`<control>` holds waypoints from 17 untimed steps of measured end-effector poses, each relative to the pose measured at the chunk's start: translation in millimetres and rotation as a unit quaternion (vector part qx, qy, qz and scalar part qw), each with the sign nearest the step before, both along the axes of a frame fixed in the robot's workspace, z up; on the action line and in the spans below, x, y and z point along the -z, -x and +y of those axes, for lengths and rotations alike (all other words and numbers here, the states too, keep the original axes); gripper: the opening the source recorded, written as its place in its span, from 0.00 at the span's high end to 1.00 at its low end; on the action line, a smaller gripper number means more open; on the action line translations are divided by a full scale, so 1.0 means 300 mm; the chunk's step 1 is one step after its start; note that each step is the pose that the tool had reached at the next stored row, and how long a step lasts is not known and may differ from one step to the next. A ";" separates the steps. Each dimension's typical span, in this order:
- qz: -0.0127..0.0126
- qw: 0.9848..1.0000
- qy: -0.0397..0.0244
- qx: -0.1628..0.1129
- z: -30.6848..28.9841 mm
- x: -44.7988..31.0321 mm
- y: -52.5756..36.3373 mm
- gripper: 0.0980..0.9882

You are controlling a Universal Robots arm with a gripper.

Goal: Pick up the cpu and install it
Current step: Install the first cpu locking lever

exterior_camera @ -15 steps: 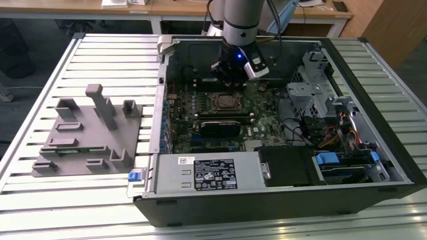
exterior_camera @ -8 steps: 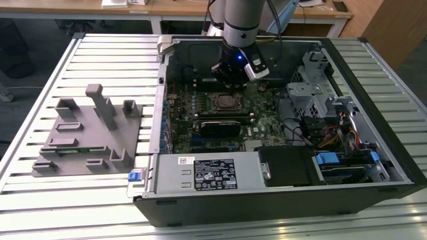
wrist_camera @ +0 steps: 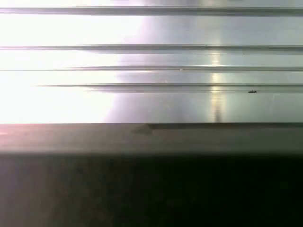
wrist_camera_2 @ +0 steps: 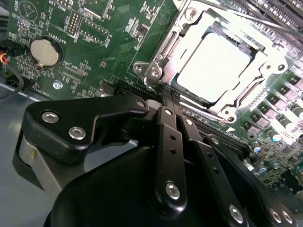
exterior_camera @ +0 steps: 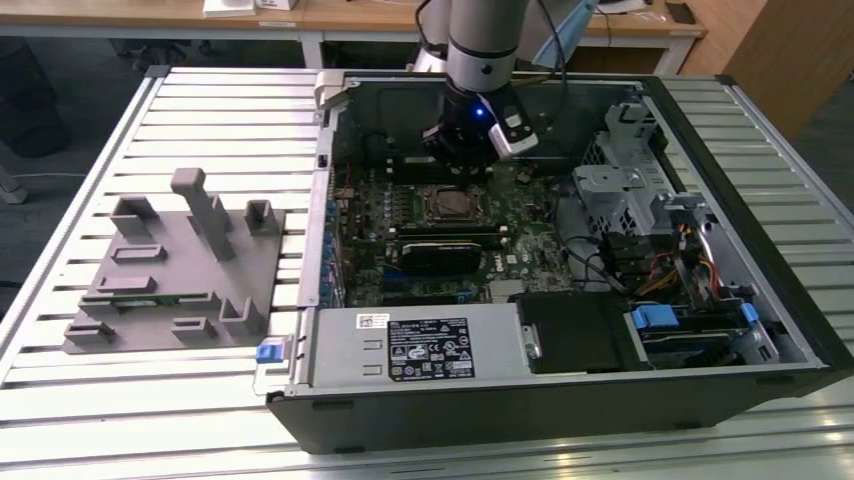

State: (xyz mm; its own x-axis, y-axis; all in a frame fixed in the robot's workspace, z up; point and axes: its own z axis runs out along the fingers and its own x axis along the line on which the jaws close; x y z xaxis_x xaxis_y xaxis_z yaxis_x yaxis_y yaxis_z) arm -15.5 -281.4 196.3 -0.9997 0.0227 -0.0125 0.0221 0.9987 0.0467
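Slatted metal table (exterior_camera: 200, 90) carries an open computer case (exterior_camera: 561, 400). Upper right in the second wrist view, the cpu (wrist_camera_2: 213, 66) sits in its socket, just beyond the gripper (wrist_camera_2: 171, 97), whose fingers are pressed together, empty.

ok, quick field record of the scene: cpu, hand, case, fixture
cpu: pale silver-white square seated in the socket frame on the motherboard, seen in the second wrist view
hand: fingers pressed together, nothing between them, tips at the socket's edge beside the cpu
arm: reaching down into the open computer case
fixture: grey plastic, on the slatted table at the exterior view's left of the case
coin cell: on the board, away from the socket
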 end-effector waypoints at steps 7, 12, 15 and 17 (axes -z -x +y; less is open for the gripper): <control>0.000 1.000 0.000 0.000 0.000 -0.048 0.000 0.99; 0.000 1.000 0.000 0.000 -0.017 -0.048 0.000 0.99; 0.000 1.000 0.000 0.000 -0.020 -0.048 0.000 0.99; 0.000 1.000 0.000 0.000 -0.022 -0.048 0.000 0.99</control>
State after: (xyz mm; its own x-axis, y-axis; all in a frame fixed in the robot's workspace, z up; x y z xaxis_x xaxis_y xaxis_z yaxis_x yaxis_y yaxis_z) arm -15.6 -288.0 210.8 -0.9997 0.0224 -0.0124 0.0218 0.9987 0.0467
